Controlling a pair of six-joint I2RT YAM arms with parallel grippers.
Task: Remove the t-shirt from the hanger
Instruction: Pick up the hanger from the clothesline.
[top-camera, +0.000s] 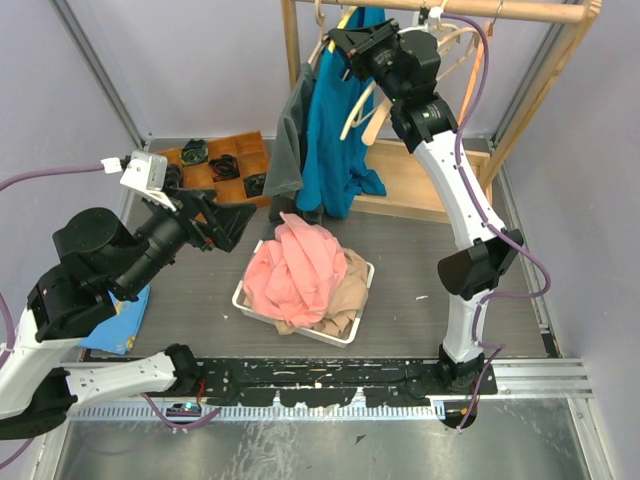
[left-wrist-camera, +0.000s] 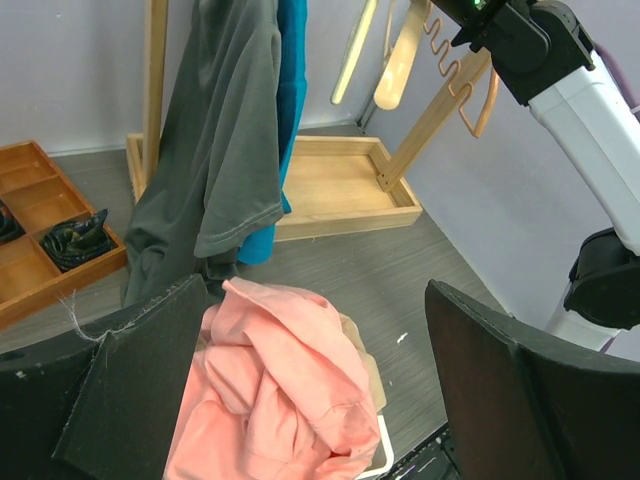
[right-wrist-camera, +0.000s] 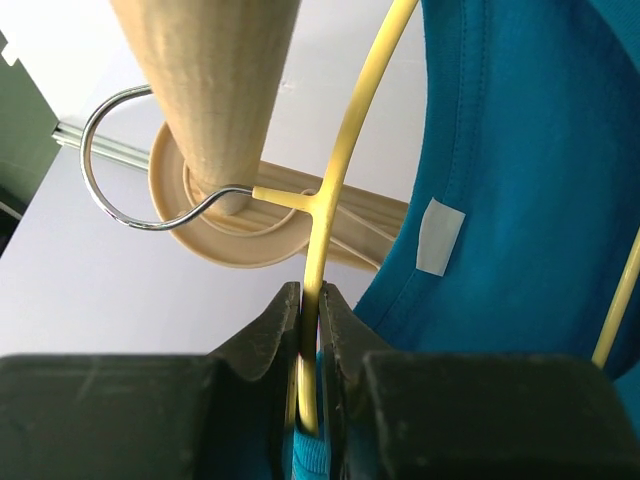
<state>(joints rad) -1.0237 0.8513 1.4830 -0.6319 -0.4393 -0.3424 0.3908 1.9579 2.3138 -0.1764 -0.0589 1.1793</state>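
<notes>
From above, the right gripper (top-camera: 340, 45) is way up high by the wooden rail (top-camera: 500, 10), right at the top of the blue t-shirt (top-camera: 338, 130). The t-shirt hangs long and straight down from there, next to a grey shirt (top-camera: 285, 140). The left gripper (top-camera: 235, 220) is up high too, well apart from the t-shirt, just beside the basket (top-camera: 362, 300) with the pink cloth (top-camera: 295, 270) in it. So the right arm is the close one up top, and the left arm is off to the left of the t-shirt. From the left wrist, that gripper's two fingers (left-wrist-camera: 140, 390) are spread wide with nothing between them. They face the rack, and the t-shirt peeks out behind the grey shirt, up and ahead. From the right wrist, the two fingers (right-wrist-camera: 265, 340) are pinched tight on the thin yellow hanger (right-wrist-camera: 335, 170), just under where its metal hook (right-wrist-camera: 110, 190) goes around the rail. The hanger's wire runs up and away from the fingers. The t-shirt is on the right side of the fingers, with its neck and white tag close by. I think the next move needs the t-shirt pulled down and off while the hanger is held.
</notes>
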